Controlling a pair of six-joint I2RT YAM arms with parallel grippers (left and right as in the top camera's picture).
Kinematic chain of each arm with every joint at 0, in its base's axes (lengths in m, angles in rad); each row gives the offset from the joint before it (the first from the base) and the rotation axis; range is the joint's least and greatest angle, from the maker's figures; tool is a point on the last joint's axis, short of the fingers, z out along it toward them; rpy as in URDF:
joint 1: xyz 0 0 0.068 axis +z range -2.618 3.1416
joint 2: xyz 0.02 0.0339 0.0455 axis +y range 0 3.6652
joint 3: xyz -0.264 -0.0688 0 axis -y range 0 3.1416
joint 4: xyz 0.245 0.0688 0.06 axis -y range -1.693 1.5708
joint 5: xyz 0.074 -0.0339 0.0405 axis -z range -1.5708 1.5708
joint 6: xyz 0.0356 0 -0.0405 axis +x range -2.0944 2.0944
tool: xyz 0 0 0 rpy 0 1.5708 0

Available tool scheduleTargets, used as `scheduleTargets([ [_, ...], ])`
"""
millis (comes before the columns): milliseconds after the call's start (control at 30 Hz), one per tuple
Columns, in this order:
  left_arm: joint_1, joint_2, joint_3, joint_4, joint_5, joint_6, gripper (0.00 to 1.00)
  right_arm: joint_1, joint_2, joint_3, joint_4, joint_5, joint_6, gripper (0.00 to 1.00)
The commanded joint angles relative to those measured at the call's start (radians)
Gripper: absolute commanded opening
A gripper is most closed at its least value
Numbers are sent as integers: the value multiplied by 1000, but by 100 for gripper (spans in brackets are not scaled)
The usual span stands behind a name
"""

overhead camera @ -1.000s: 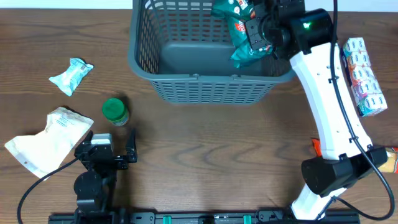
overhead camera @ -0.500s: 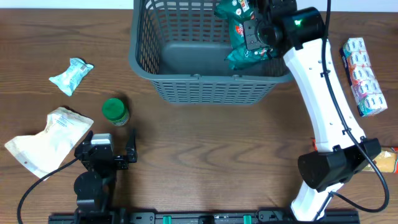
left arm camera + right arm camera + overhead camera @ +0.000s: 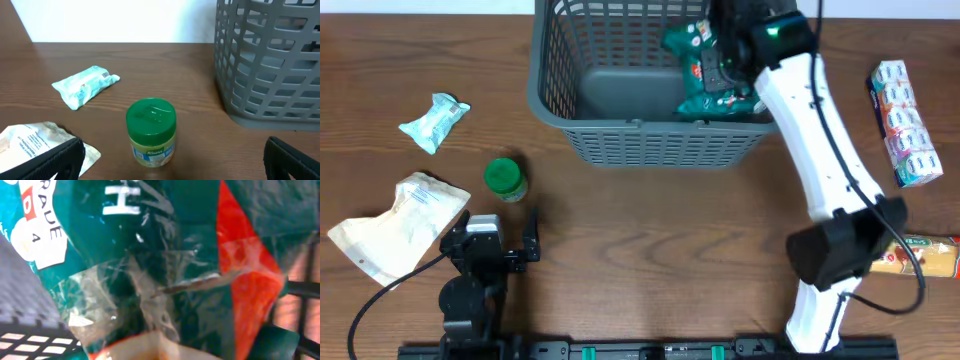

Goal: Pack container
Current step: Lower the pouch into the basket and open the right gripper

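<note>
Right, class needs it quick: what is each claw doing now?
Left claw: open, holding nothing.
Right claw: shut on the green snack bag, over the container.

The right arm [image 3: 820,150], white-shelled with black joints, rises from its base at 5 o'clock and stretches long and nearly straight toward 1 o'clock, its elbow low near the base. Its black wrist, with a green light lit on it, tips the right gripper [image 3: 718,68] downward. The jaws pinch a crinkly teal-and-red plastic bag [image 3: 150,280], which fills the right wrist view. The left arm [image 3: 465,295], black, sits folded compactly at 7 o'clock. The left gripper [image 3: 492,238] points toward 12 o'clock, low and level, its black fingers [image 3: 50,160] spread wide apart.
</note>
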Motion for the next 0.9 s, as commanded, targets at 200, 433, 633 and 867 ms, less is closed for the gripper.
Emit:
scheduleTargets([
  [200, -1, -7, -24, -7, -11, -9, 99, 20, 8, 40, 25, -6, 29, 1],
  [433, -1, -7, -24, -7, -11, -9, 99, 20, 8, 40, 23, -6, 28, 2],
  [633, -1, -7, -24, -7, -11, -9, 99, 19, 8, 40, 23, -6, 12, 59],
  [867, -1, -7, -24, -7, -11, -9, 99, 18, 8, 40, 24, -6, -10, 74],
])
